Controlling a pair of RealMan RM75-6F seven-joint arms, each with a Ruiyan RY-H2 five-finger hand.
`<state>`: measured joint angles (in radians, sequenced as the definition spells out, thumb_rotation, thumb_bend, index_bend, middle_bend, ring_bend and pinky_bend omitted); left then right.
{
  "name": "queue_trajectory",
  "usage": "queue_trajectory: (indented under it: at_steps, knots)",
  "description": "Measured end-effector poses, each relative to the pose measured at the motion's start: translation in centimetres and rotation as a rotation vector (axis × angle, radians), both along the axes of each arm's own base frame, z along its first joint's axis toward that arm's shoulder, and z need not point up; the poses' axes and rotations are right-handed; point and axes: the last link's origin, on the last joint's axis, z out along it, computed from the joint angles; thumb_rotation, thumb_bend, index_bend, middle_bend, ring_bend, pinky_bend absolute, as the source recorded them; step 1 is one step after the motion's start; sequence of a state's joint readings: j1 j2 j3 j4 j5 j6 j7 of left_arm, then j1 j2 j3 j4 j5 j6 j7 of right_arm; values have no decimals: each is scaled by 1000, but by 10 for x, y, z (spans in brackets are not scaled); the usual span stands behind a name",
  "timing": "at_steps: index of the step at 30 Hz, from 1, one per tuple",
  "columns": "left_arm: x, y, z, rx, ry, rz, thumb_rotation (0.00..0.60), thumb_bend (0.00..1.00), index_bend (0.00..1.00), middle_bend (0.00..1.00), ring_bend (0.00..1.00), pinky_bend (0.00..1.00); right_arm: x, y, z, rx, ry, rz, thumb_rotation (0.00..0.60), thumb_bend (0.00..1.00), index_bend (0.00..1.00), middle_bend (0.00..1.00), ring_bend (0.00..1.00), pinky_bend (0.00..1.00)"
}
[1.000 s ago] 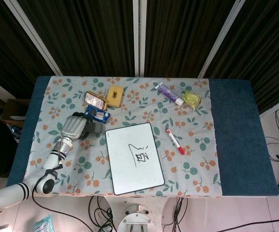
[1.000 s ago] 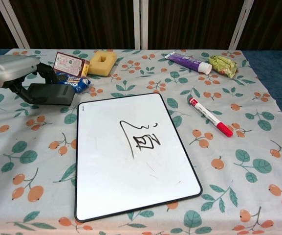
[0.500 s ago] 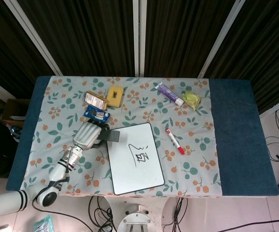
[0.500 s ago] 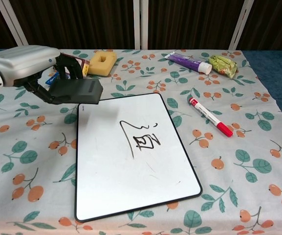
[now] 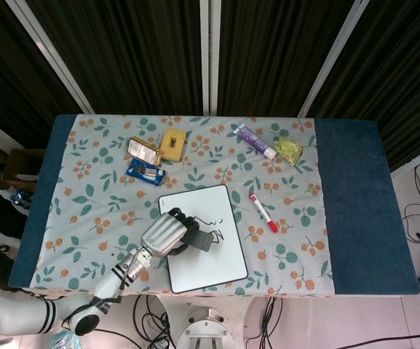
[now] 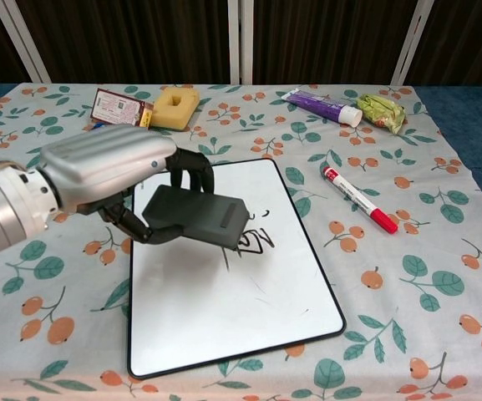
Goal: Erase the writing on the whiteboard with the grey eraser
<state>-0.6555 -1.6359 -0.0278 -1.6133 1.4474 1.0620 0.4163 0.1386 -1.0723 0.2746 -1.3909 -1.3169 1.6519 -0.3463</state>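
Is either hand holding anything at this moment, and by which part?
The left hand holds the grey eraser by its left end, fingers wrapped around it, over the whiteboard. The right hand is not in view.

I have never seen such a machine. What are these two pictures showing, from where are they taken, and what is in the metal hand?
It is a two-armed robot with human-like hands, steered by a person. One picture looks down from its head, the other forward from its chest. Only the left hand shows; it holds the grey eraser over the whiteboard, covering part of the writing. On the flowered tablecloth also lie a red marker, a purple tube, a yellow sponge and snack packets.
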Motion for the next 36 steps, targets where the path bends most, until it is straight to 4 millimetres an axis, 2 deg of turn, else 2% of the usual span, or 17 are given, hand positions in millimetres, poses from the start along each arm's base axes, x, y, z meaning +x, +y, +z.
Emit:
queue_trajectory:
  at_steps: [8, 17, 28, 36]
  knots:
    - [12, -30, -20, -47, 6, -79, 600, 422, 568, 592, 500, 294, -6, 0, -2, 5, -7, -10, 600, 372, 0, 0, 0, 0]
    - [15, -39, -41, -49, 62, -126, 600, 427, 571, 594, 504, 290, -7, 0, -4, 9, -13, -11, 600, 371, 0, 0, 0, 0]
    - [14, -23, -55, -26, 111, -94, 600, 431, 581, 602, 510, 289, -7, 0, -4, 11, -16, -10, 600, 371, 0, 0, 0, 0]
    - [14, 10, -52, 39, 134, -61, 600, 443, 582, 603, 511, 289, -6, 0, -3, 7, -17, -11, 600, 371, 0, 0, 0, 0]
